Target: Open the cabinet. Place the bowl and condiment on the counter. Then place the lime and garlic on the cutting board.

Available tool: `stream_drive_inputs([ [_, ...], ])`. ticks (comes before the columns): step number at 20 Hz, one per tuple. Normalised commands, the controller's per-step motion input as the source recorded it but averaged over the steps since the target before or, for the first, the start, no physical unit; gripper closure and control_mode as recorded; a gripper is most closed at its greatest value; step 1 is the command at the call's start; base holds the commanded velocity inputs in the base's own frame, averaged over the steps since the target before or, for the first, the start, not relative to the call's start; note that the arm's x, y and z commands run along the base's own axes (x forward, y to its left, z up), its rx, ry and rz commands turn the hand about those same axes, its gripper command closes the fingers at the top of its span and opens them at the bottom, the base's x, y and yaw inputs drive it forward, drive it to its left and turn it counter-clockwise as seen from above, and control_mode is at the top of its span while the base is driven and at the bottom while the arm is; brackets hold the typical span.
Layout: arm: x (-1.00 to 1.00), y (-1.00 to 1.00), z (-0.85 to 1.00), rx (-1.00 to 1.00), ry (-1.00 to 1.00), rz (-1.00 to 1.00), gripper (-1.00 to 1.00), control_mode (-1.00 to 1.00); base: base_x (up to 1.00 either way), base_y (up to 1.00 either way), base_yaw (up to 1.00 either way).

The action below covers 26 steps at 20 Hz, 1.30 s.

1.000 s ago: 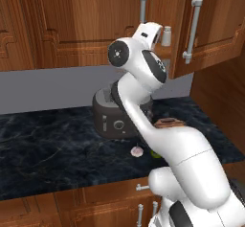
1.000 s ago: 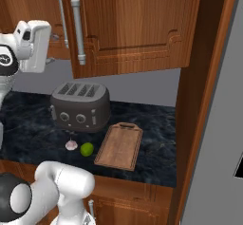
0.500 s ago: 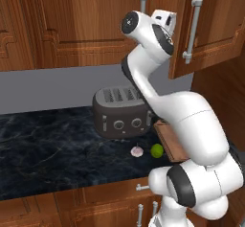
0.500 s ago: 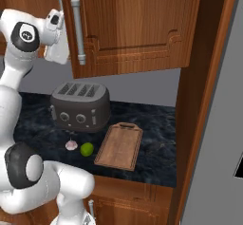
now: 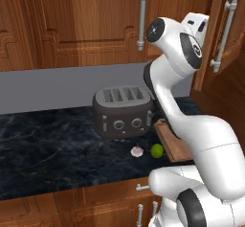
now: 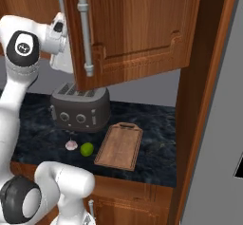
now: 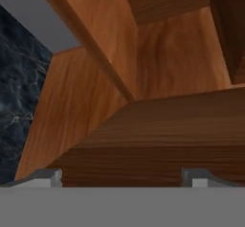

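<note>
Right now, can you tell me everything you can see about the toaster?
The toaster is a dark grey, rounded box that looks like metal, with four long slots across its top. Its front carries a row of small round knobs and buttons, and a little lever shows on one side. It stands upright on the black marble-look counter, back near the grey wall. The garlic and the lime lie on the counter just in front of it, not touching it. The cutting board lies beside it.

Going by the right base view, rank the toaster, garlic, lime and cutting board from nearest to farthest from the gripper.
1. Toaster, straight below the gripper.
2. Garlic, on the counter before the toaster.
3. Lime, beside the garlic; close call.
4. Cutting board, farthest right.
</note>
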Motion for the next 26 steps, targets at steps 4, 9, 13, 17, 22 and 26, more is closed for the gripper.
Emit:
stream_drive_inputs([
  [4, -0.10, -1.00, 0.22, 0.13, -0.03, -0.17, -1.00, -1.00, 0.00, 0.00, 0.00],
  [9, 0.15, -1.00, 0.00, 0.21, 0.01, -0.09, -1.00, -1.00, 0.00, 0.00, 0.00],
  [13, 0.20, -1.00, 0.00, 0.23, 0.00, -0.08, -1.00, -1.00, 0.00, 0.00, 0.00],
  [17, 0.06, -1.00, 0.00, 0.20, 0.00, -0.12, -1.00, -1.00, 0.00, 0.00, 0.00],
  [22, -0.11, -0.84, -0.02, 0.15, -0.03, -0.09, -1.00, -1.00, 0.00, 0.00, 0.00],
  [26, -0.79, 0.80, -0.30, 0.00, -0.48, 0.24, -1.00, -1.00, 0.00, 0.00, 0.00],
])
